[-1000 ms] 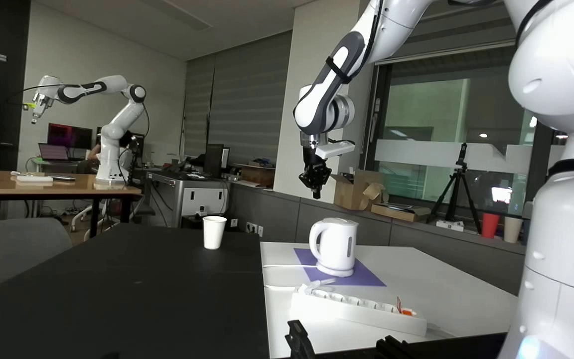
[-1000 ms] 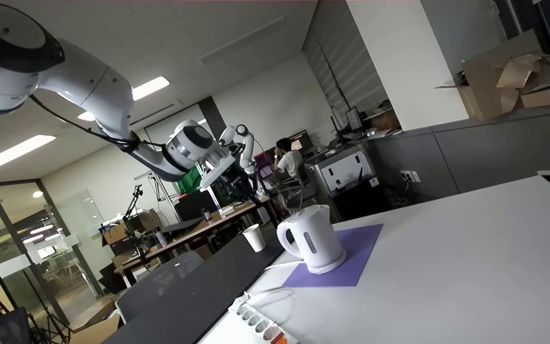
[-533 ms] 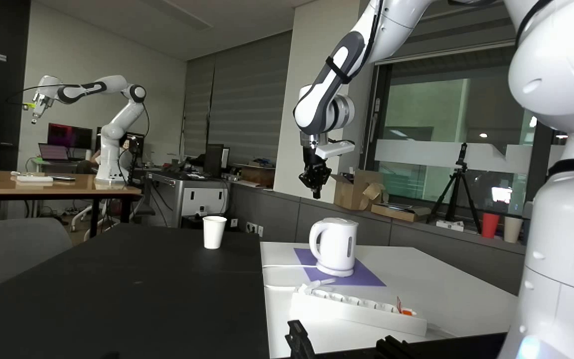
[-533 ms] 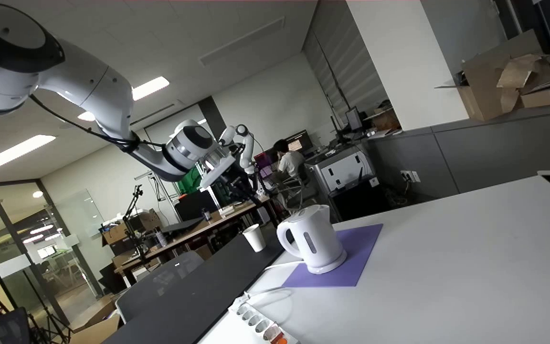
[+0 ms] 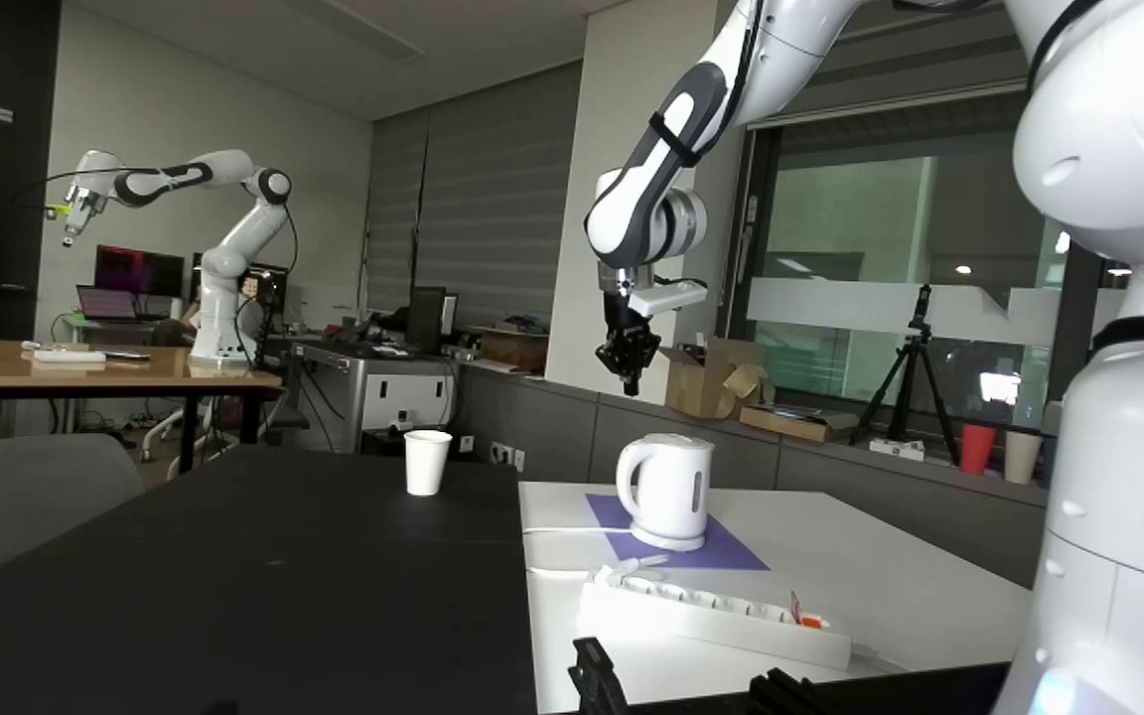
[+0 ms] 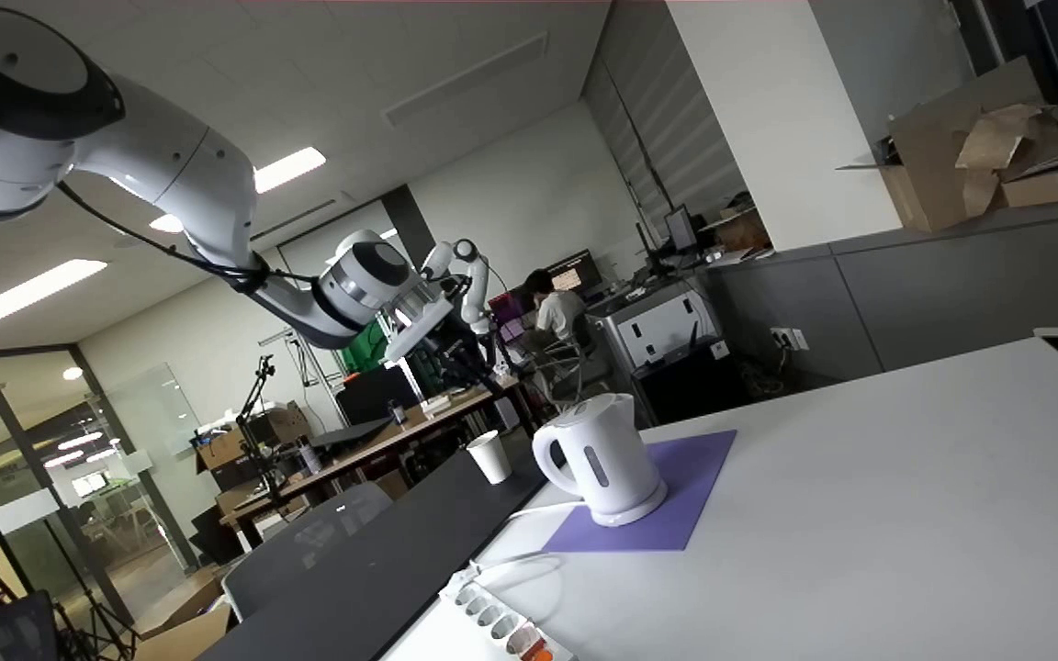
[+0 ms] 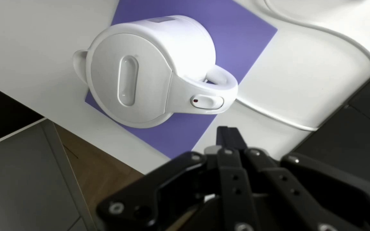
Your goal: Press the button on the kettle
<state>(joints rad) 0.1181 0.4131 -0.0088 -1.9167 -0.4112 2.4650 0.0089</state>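
Observation:
The white kettle (image 5: 676,492) stands upright on a purple sheet (image 5: 736,553) on the white table, and it shows in both exterior views (image 6: 607,464). In the wrist view I look down on the kettle (image 7: 188,48), with its lid at the left and its loop handle at the right. The oval button (image 7: 208,101) with a red mark sits on top of the handle. My gripper (image 7: 227,128) is shut and empty, its fingertips together. In an exterior view the gripper (image 5: 631,389) hangs above the kettle, apart from it.
A white power strip (image 5: 716,631) with an orange-red switch lies on the white table (image 6: 860,514) near the kettle. A white cord (image 7: 275,118) runs from the kettle. A white paper cup (image 5: 426,467) stands on the adjoining black table (image 5: 284,596). Cardboard boxes (image 5: 716,382) sit on the ledge behind.
My arm, the gripper and the kettle have not moved. Only a person seated in the background has shifted slightly.

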